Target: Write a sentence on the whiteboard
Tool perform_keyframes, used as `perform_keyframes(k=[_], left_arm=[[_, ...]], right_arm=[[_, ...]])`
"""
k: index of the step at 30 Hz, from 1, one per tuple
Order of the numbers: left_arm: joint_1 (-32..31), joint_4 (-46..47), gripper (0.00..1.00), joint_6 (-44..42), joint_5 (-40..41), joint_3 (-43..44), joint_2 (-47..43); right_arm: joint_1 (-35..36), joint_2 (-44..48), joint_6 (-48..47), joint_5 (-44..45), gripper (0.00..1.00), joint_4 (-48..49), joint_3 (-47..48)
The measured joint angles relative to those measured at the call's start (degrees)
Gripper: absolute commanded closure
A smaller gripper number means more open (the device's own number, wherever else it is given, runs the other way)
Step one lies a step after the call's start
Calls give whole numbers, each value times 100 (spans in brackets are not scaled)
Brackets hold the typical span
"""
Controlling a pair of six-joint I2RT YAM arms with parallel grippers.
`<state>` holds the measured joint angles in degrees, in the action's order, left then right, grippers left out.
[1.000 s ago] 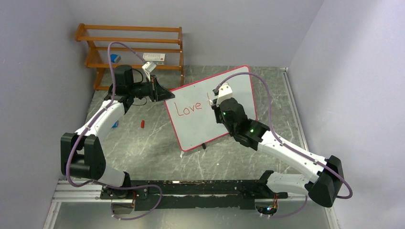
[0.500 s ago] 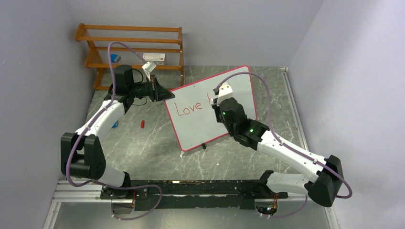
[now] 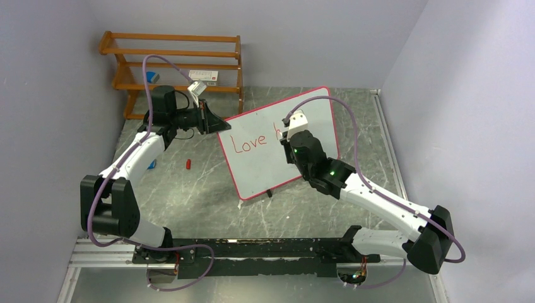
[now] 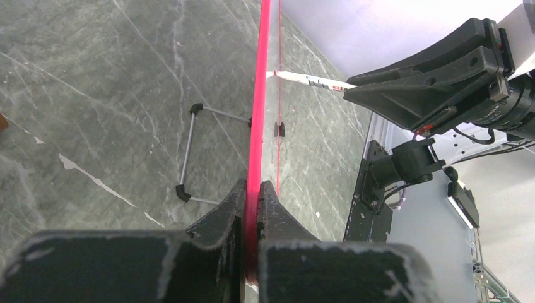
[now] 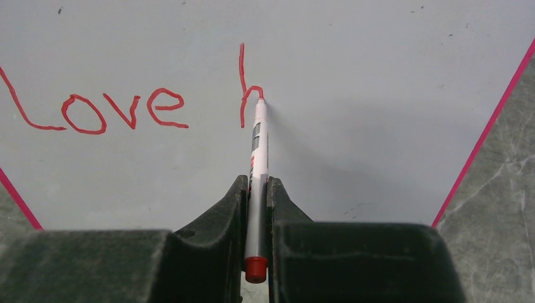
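Observation:
The whiteboard [image 3: 265, 161] stands tilted on small black feet at mid table; its face fills the right wrist view [image 5: 353, 76]. The sentence [image 5: 126, 110] reads "Love" in red, followed by a partly drawn "h" [image 5: 247, 91]; it also shows in the top view [image 3: 249, 142]. My left gripper [image 4: 254, 189] is shut on the whiteboard's red frame [image 4: 260, 95] at its left upper edge [image 3: 217, 127]. My right gripper [image 5: 255, 186] is shut on a white marker [image 5: 257, 170] with its red tip touching the board at the "h" arch. In the top view the right gripper [image 3: 284, 134] is at the board's face.
A wooden slatted rack [image 3: 176, 60] stands at the back left with a small box on it. A red marker cap [image 3: 188, 164] lies on the grey marble-look table left of the board. The board's wire stand [image 4: 192, 151] shows behind it. Walls close in on both sides.
The marker has drawn the stem and the start of the arch of the "h" after "Love". The right gripper shifted slightly along the board. The left arm has not moved.

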<state>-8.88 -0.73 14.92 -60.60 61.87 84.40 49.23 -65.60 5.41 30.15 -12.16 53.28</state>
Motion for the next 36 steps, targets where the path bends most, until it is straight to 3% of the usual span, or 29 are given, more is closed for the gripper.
perform_keyframes(k=[36], left_arm=[[0,-9,95,-13,2,2,2]], right_arm=[[0,61,166,-105,100,-304,-44]])
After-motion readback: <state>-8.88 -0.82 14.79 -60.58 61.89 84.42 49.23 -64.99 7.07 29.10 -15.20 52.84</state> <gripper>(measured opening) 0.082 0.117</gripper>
